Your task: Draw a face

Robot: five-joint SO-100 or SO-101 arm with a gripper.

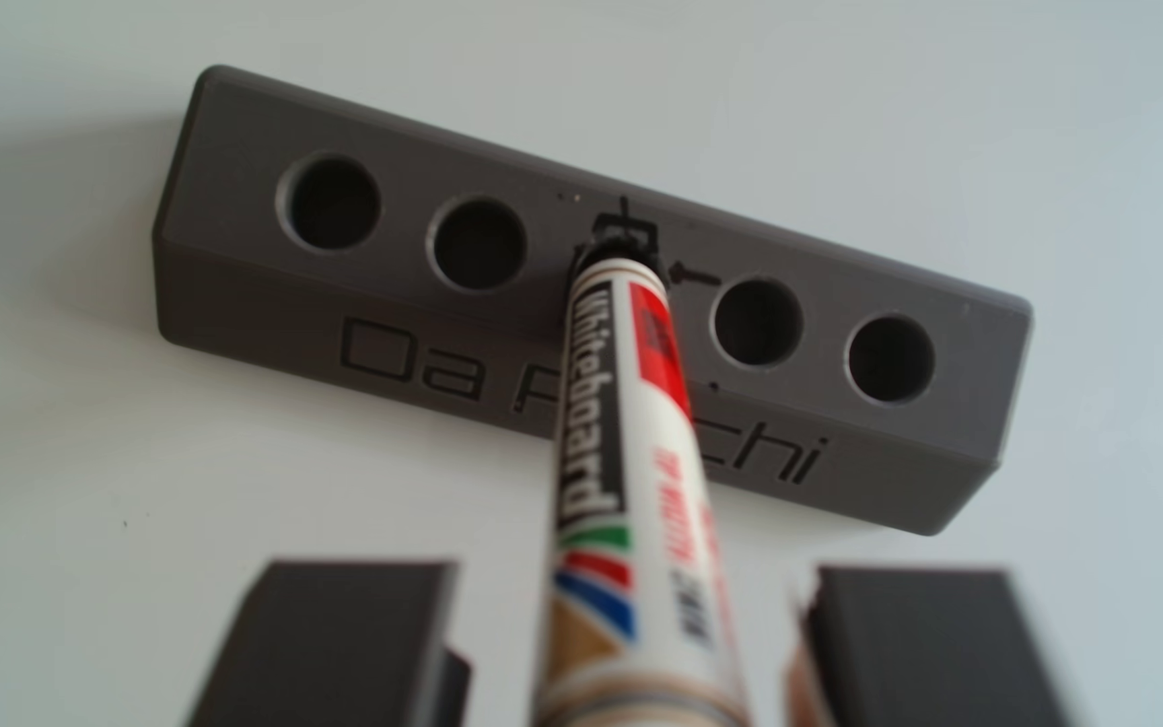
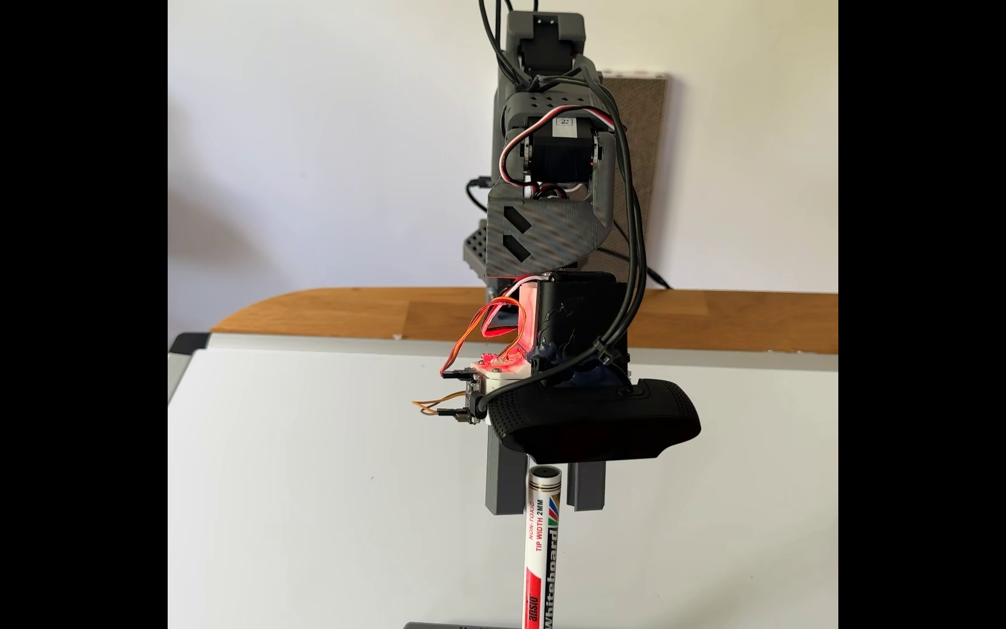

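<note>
Claw: our claw (image 1: 634,570) hangs wide around the marker (image 1: 624,433). One finger (image 1: 341,629) sits on each side, with a gap to the barrel on both sides. It holds nothing.
Marker: it stands in the middle hole of the grey block (image 1: 250,293), tip down, leaning a little. In the fixed view its flat top end (image 2: 544,473) sits between the fingers, just under the black webcam (image 2: 597,423).
Face: we judge it is not yet begun. The whiteboard (image 2: 307,484) around the arm is plain white.
Risk, off-centre grip: if the claw closes while the barrel is nearer one finger, we expect that finger to push the marker sideways. It would then jam in the hole.
Risk, block lifts: the block looks light. A tight hole and a tilted pull could drag it up or tip it over.
Risk, slip: the barrel is smooth and glossy. A grip this near the top may let the marker swing or turn in the claw, which would spoil the line.
Risk, stray ink: black scribbles (image 1: 624,224) ring the middle hole, so a dragged tip would add more.
Around: four empty holes (image 1: 330,203) flank the marker, and the wooden table (image 2: 367,314) lies beyond the board.
In the way: the webcam hides the finger roots, and loose cables (image 2: 633,242) hang beside the wrist.
</note>
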